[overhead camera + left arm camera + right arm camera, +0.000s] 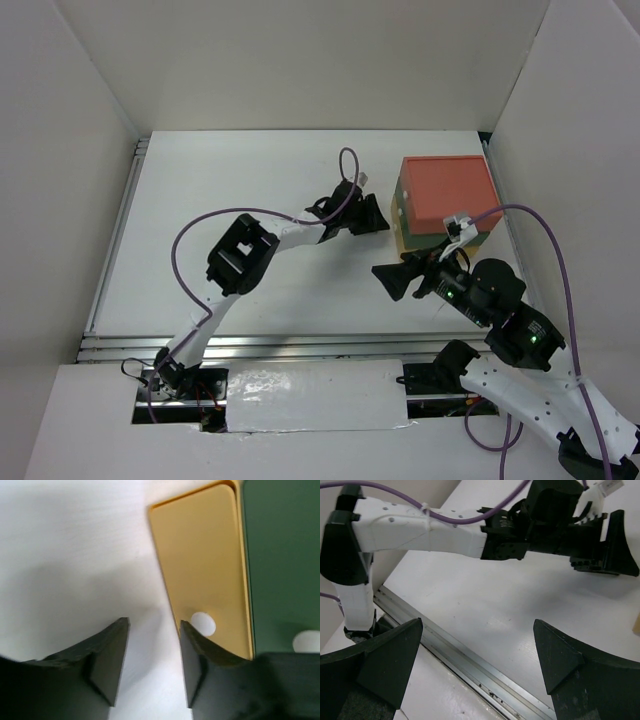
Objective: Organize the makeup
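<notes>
- Left wrist view: the left arm's fingers stand apart, with only bare white counter in the gap. The flat yellow plastic drawer front lies just past the tip of the finger on the picture's right. That tip overlaps the drawer's lower edge beside the round white pull knob. Whether it touches cannot be told.
- Risk: the knob sits outside the gap, on the far side of that finger, so closing from here would likely catch only the drawer's edge, or nothing.
- Risk: a tip that slides past the knob could shove the whole red-topped plastic drawer box along the counter rather than open it.
- Risk: the dark green drawer front sits directly beside the yellow one, beyond the same finger. A small drift that way would hook the wrong drawer.
- Risk: the right arm's fingers are spread wide and empty, pointing at the left arm. In the top view they hang near the box, so the arms could knock together if both close in.
- The makeup shows in no view: none lies between, under or beside either pair of fingers. It may be inside the drawers, but that cannot be confirmed.
</notes>
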Controlling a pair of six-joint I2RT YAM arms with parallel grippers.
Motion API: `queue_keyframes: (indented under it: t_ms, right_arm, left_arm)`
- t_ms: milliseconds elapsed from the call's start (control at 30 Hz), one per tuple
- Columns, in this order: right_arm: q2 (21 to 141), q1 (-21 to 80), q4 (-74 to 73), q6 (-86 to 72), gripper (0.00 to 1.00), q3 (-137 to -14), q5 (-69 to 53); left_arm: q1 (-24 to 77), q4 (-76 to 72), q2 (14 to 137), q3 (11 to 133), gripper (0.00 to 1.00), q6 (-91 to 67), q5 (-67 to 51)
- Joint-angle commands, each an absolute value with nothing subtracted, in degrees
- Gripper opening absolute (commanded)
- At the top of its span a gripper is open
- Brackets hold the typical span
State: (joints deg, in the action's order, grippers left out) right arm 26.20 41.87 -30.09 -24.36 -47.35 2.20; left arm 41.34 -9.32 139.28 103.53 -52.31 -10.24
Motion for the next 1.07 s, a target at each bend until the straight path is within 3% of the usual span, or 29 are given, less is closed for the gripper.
queue_keyframes:
  t_ms: [0,33,133,200,533,733,1033]
  right_arm:
    - [25.3,42.2,-30.1,-24.2,1.0,-48.1,3.4]
    - [25.1,42.2,-30.1,-24.5,1.0,-48.2,4.4]
    - [24.3,42.2,-32.2,-27.4,1.0,-49.8,11.8]
    - [24.1,42.3,-35.8,-28.2,1.0,-53.2,14.6]
    - [17.3,42.2,-45.7,-27.2,1.0,-64.9,26.5]
    - [16.7,42.2,-51.1,-26.0,1.0,-70.6,27.2]
    - [15.7,42.3,-52.6,-26.4,1.0,-70.1,27.4]
  left_arm:
    - [40.0,-2.3,131.6,98.0,0.61,-54.8,-0.8]
    - [39.5,-1.0,129.5,95.8,0.65,-55.1,0.7]
    - [36.9,8.2,115.4,86.5,0.93,-53.3,14.1]
    - [35.4,13.5,106.2,83.9,0.99,-50.4,18.6]
    - [31.7,41.1,61.3,66.9,0.99,-47.6,40.9]
    - [33.0,50.2,35.8,64.2,0.99,-45.4,42.9]
    - [33.0,52.7,26.7,62.8,0.99,-41.9,44.8]
